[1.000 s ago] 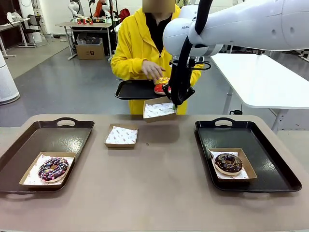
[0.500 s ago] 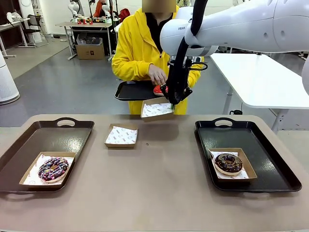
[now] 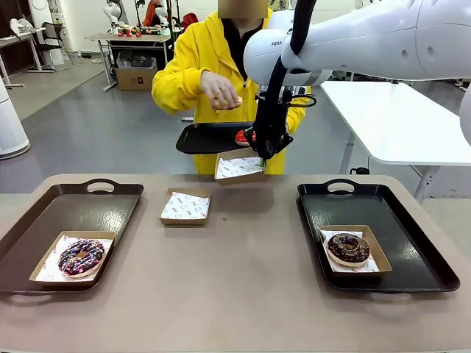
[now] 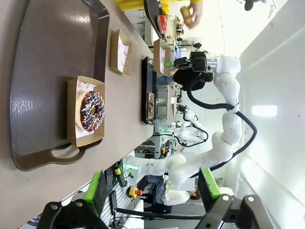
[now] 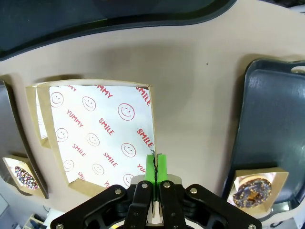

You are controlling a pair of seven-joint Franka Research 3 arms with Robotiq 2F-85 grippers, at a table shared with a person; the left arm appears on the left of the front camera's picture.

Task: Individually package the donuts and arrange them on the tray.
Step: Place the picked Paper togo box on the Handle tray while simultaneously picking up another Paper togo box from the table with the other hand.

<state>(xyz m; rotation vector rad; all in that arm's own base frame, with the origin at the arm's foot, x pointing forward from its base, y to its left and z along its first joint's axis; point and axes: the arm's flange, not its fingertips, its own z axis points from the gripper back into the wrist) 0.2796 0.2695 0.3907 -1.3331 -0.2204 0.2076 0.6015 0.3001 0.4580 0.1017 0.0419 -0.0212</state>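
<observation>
Donuts are sitting in four spots. The yellow-iced donut (image 4: 187, 15) is being carried in the person's hand (image 3: 217, 90), up and off to one side of the right gripper's fingertips. The red-glazed donut (image 3: 242, 136) is lying on the held tray (image 3: 202, 138) that the person is supporting, just beside those fingertips. The left boxed donut (image 3: 81, 257) and the right boxed donut (image 3: 348, 248) are resting on the left tray (image 3: 44, 220) and the right tray (image 3: 412, 250), well below the fingers on either side.

The right gripper (image 5: 156, 167) is pinching the rim of an empty paper-lined box (image 5: 95, 133), its fingers narrowed to a sliver, and is offering the box in the air toward the person. The third donut's packaging looks to be in hand. The next move is probably calling for a level, steady box while the donut comes down, since the grip is on one edge only.

The left gripper (image 4: 151, 191) is hanging with its fingers wide and nothing between them, the left boxed donut lying well ahead of its tips. A spare box (image 3: 185, 206) is lying on the table (image 3: 243, 294) between the trays. The held tray is crowding the right fingers and could get bumped.
</observation>
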